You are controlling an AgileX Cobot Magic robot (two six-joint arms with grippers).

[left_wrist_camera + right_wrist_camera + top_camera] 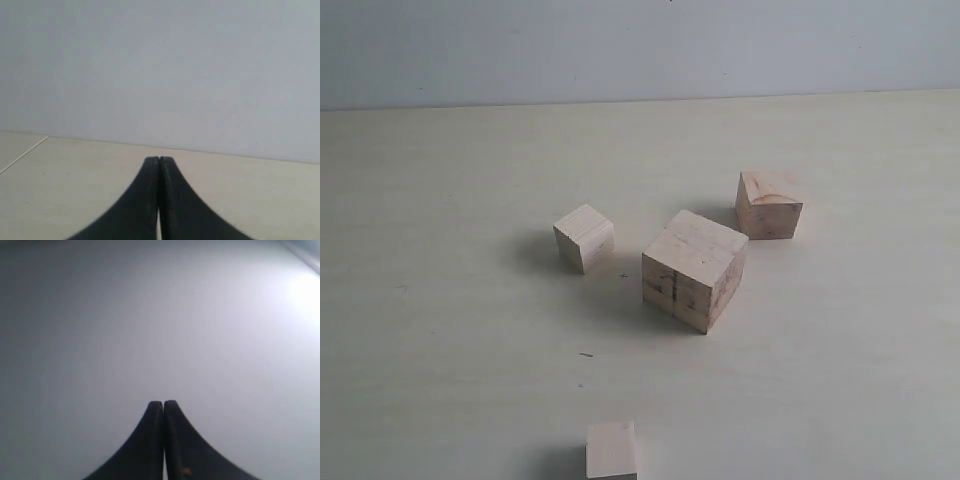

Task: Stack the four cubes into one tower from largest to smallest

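Left tool [159, 160] fingers pressed together, empty, above pale table [240, 190]; grey wall [160, 65] behind.

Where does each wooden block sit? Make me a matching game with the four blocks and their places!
Things:
1. largest cube
2. curved-grain cube
3. second-smallest cube
4. smallest cube

Places in the exterior view:
A. cut off by the bottom edge
B. close on the biggest block's left
C. farthest right and farthest back
D. in the middle, with a dark line on one face

Pairs: 1-D, 2-C, 3-B, 4-A
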